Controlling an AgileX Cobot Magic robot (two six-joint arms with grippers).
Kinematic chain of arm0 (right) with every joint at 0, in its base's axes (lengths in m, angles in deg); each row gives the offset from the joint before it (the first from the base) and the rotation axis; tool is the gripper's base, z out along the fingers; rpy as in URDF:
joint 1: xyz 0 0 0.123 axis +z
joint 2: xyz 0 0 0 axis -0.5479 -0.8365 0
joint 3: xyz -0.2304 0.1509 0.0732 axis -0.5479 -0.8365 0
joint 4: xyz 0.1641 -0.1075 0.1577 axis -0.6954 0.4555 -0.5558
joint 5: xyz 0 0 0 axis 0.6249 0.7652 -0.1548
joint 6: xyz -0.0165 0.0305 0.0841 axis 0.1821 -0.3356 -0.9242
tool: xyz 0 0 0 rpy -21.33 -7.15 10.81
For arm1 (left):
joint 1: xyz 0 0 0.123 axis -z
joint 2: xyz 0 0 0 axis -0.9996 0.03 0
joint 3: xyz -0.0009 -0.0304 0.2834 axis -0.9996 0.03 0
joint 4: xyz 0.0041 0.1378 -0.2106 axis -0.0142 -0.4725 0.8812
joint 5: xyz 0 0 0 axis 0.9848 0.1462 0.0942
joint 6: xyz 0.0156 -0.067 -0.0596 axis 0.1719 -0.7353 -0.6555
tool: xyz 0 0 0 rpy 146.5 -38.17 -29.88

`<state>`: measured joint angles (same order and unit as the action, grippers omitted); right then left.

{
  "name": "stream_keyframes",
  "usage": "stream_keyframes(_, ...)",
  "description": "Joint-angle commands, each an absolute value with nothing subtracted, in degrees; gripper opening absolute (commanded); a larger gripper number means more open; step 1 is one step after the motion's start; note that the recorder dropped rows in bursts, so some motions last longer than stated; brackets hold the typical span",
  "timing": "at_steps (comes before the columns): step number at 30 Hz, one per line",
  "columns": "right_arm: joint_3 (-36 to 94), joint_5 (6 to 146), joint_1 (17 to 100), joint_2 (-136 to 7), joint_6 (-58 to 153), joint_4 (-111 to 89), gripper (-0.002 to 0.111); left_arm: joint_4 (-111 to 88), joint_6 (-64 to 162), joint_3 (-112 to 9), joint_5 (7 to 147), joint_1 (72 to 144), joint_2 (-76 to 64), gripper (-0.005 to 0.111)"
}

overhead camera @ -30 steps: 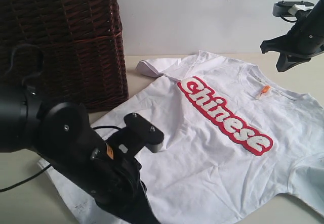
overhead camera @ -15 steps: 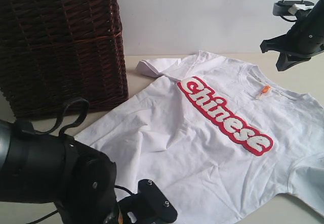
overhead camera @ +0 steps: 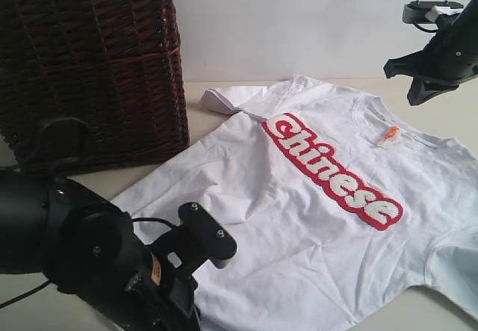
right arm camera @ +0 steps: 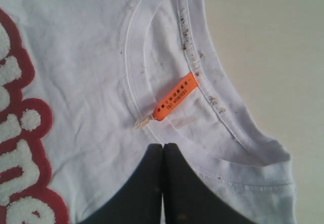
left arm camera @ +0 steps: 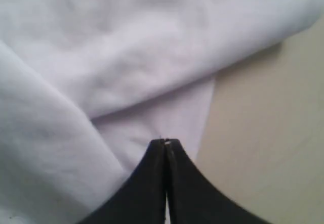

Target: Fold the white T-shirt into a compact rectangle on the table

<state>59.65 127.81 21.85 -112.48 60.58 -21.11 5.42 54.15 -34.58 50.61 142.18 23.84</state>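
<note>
The white T-shirt (overhead camera: 299, 226) lies spread face up on the table (overhead camera: 441, 314), red "Chinese" lettering (overhead camera: 332, 170) across the chest and an orange tag (overhead camera: 391, 131) at the collar. My left arm (overhead camera: 97, 264) fills the lower left of the exterior view and hides the shirt's hem corner. The left gripper (left arm camera: 165, 142) is shut just over the white fabric (left arm camera: 126, 72) by its edge, bare table (left arm camera: 268, 133) beside it; nothing shows between its jaws. My right gripper (right arm camera: 163, 145) hangs shut above the collar, close to the tag (right arm camera: 175, 96), apart from the cloth.
A tall dark brown wicker basket (overhead camera: 89, 62) stands at the back left, close to the shirt's side. One sleeve (overhead camera: 224, 98) is turned up near the basket's corner. A white wall closes the back. The right arm (overhead camera: 448, 47) hangs at the upper right.
My left arm dipped toward the front edge, then came back up over the shirt's lower left corner. The right arm and the rest of the shirt have not moved.
</note>
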Motion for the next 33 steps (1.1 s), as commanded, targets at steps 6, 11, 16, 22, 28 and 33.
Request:
stream_keyframes(6, 59.36, 127.69, 21.93, -112.35, 60.97, -21.43, 0.000, 0.42, 53.16, -34.21, 50.75, 135.49, 29.28, 0.000)
stream_keyframes(11, 59.36, 127.59, 21.93, -112.35, 60.97, -21.43, 0.000, -6.83, 45.22, -34.21, 48.79, 125.93, 29.28, 0.000)
stream_keyframes(16, 59.36, 126.97, 21.93, -112.35, 60.97, -21.32, 0.000, -6.70, 45.73, -34.21, 43.04, 123.70, 29.28, 0.000)
stream_keyframes(22, 59.36, 126.60, 21.93, -112.35, 60.97, -21.32, 0.000, -6.70, 46.76, -33.90, 32.62, 131.18, 29.28, 0.000)
stream_keyframes(28, 59.36, 127.08, 21.93, -112.35, 66.49, -24.12, 0.000, -6.81, 48.07, -33.90, 32.52, 139.34, 26.76, 0.000)
stream_keyframes(33, 59.36, 129.58, 22.24, -113.94, 75.11, -31.80, 0.012, -4.04, 48.20, -33.90, 38.94, 139.62, 19.98, 0.000)
